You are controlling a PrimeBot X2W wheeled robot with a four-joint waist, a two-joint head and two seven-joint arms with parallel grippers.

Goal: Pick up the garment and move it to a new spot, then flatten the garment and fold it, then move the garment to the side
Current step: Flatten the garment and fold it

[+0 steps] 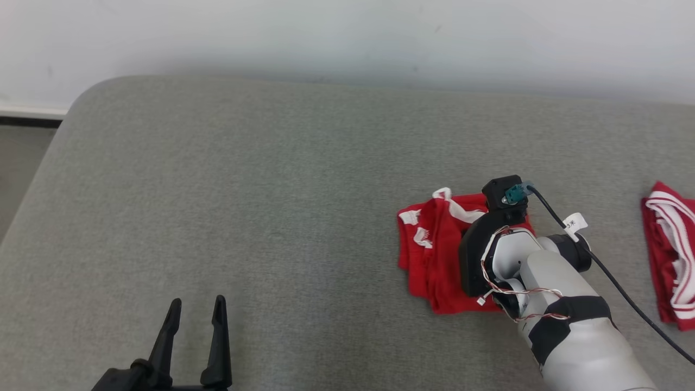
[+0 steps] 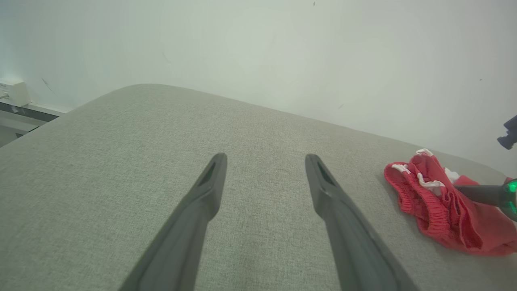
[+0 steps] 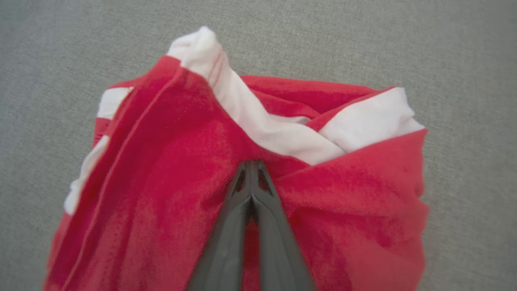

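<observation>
thing to move: the red cloth garment with white bands (image 1: 434,250) lies bunched and folded on the wide grey fabric cushion (image 1: 244,190), over on the robot's right side.
garment look: in the right wrist view the garment (image 3: 161,182) is soft and creased. a white band crosses its top and a small white tip sticks up at the far edge.
right gripper: the right gripper (image 3: 251,167) points down into the garment. its two dark fingers (image 3: 226,242) are squeezed together at the tips, red cloth shows between them lower down, and the creases run to the tips, so it looks like it is pinching the garment.
right arm: in the head view the pale right arm (image 1: 575,326) with its black wrist part covers the near right side of the garment.
left gripper: the left gripper (image 1: 197,300) sits low on the left, fingers pointing up. they are spread with a wide gap and nothing is in it.
left gripper place: it is over bare cushion, well apart from the garment, which shows far to the right in the left wrist view (image 2: 440,206).
other cloth: a second red and white striped cloth (image 1: 670,255) lies at the right edge of the cushion, apart from the garment.
cable: a thin black cable (image 1: 613,277) runs from the wrist toward the lower right.
behind: a plain white wall (image 1: 347,32) stands past the cushion.
</observation>
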